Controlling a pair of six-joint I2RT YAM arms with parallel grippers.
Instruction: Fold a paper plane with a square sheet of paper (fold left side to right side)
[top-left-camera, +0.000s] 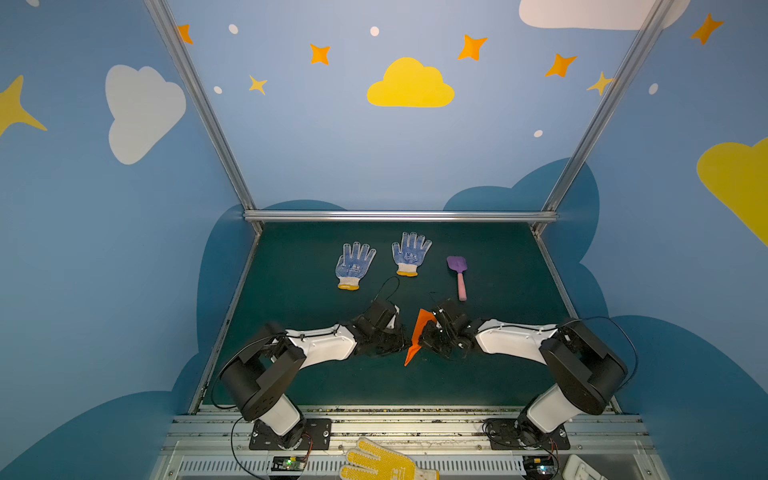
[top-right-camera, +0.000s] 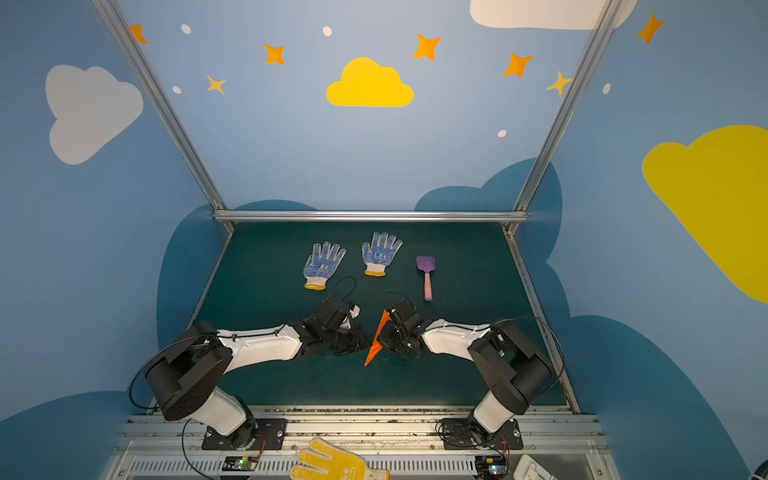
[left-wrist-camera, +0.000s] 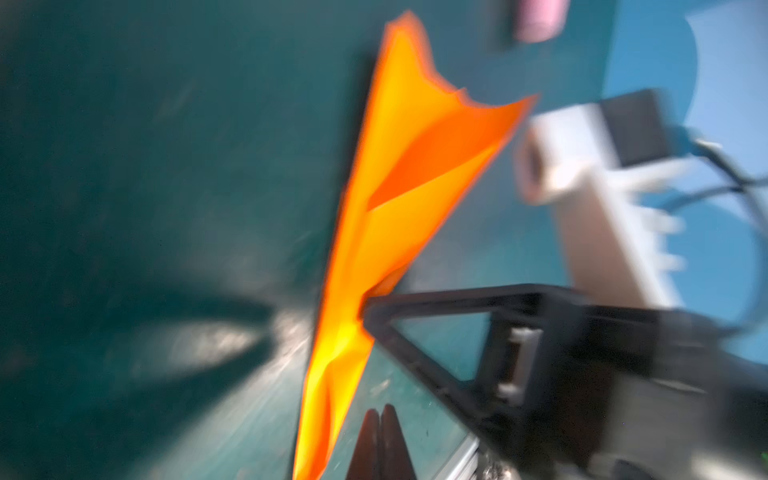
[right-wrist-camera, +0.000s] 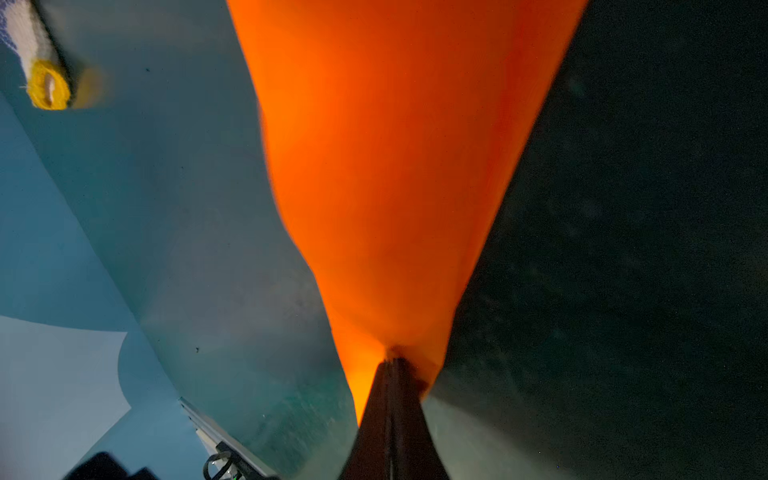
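Over the middle of the mat, in both top views, the paper plane is held by the right gripper. Left wrist: the left gripper, pinched shut and empty, sits beside it. Right wrist: jaws clamp the paper.

Paper plane: bright orange dart, narrow pointed triangle w/ creased layers. Stands on edge, tilted, nose toward the near side, wide tail farther back & crumpled. Sits mid-table. Right gripper is pinched tight on its body approx. midway; underside glows orange.
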